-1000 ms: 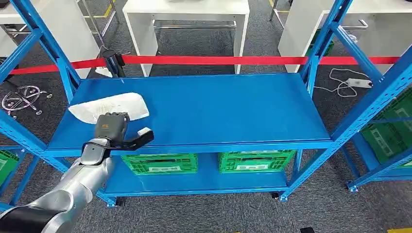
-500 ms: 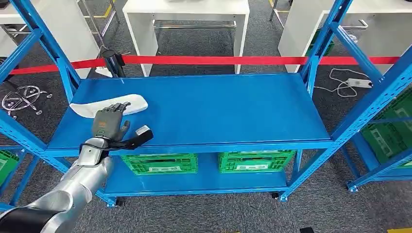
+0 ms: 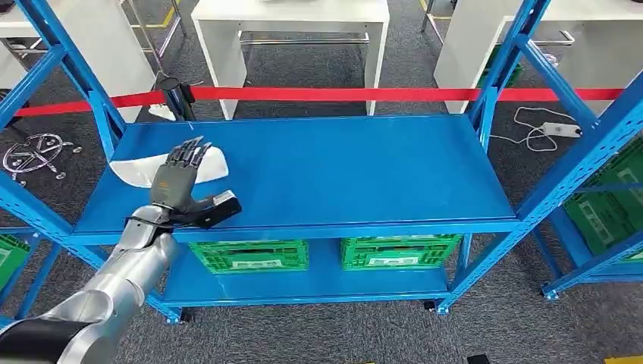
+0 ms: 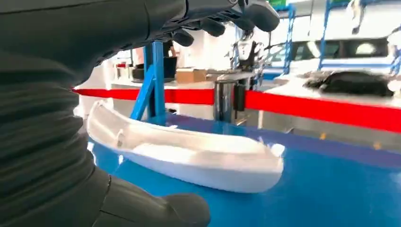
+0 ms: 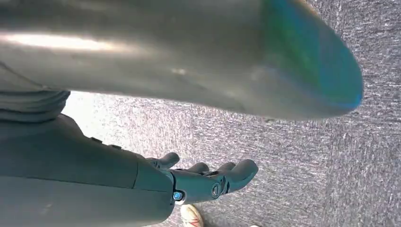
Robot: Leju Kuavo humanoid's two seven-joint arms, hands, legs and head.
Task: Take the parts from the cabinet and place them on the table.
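White part on blue shelf; grey carpet below.

Two green crates sat lower centre under the blue shelf. Red barrier tape ran across the upper frame. White tables stood top centre, power strip at right, on grey carpet.

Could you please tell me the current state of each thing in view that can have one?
left hand: open, fingers spread above the white part, holding nothing.
white part: lying flat on the blue shelf, not gripped.
right hand: hanging over the grey floor, fingers loosely curled, holding nothing.
blue shelf: level, carrying the white part near its left end.
green crates: sitting on the lower shelf, side by side.
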